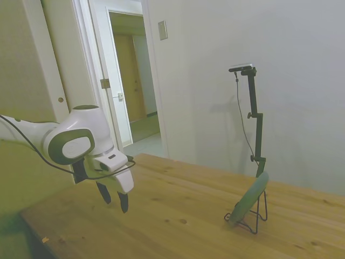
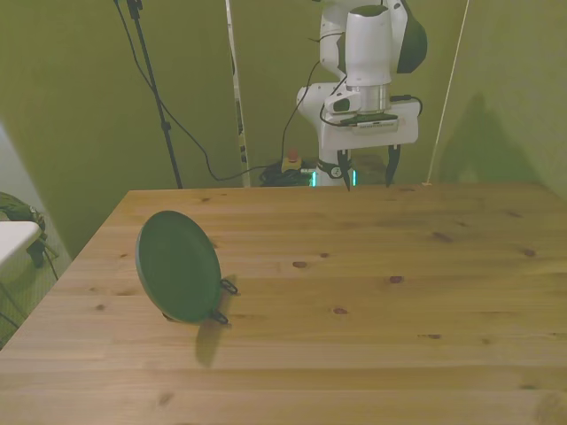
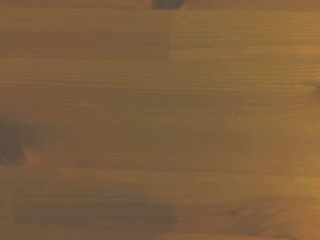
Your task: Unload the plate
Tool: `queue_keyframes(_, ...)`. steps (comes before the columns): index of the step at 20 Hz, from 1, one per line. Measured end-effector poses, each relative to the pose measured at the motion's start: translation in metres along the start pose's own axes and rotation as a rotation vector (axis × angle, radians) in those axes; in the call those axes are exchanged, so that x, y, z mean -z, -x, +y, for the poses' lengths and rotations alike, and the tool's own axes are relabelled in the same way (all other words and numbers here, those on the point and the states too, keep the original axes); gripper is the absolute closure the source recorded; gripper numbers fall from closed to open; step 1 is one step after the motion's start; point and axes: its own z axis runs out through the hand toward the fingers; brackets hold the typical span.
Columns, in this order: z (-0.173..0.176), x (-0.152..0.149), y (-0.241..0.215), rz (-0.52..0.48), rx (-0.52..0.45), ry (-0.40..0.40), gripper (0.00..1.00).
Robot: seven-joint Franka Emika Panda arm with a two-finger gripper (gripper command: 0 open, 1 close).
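Note:
The green plate (image 2: 177,265) stands tilted on edge in a thin black wire stand (image 2: 221,304) on the front view's left side of the wooden table. From the side it shows edge-on as a leaning green disc (image 1: 249,198) propped on the stand (image 1: 257,216). My gripper (image 2: 366,168) hangs open above the table's far edge, well away from the plate, with nothing between its dark fingers (image 1: 124,201). The wrist view holds only blurred wood grain.
The wooden table (image 2: 372,292) has bare planks between the gripper and the plate. A doorway (image 1: 132,81) opens behind the arm in the side view. Cables and poles (image 2: 235,88) stand behind the table's far edge.

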Motion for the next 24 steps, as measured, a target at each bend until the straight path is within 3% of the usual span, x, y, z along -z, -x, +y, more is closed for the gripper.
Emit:
queue_keyframes(5, -0.001, 0.011, -0.024, 0.022, -0.032, -0.017, 0.00)
queue_keyframes(17, -0.008, 0.058, -0.201, 0.176, -0.250, -0.036, 0.00)
queue_keyframes(24, -0.015, 0.076, -0.210, 0.185, -0.249, -0.040, 0.00)
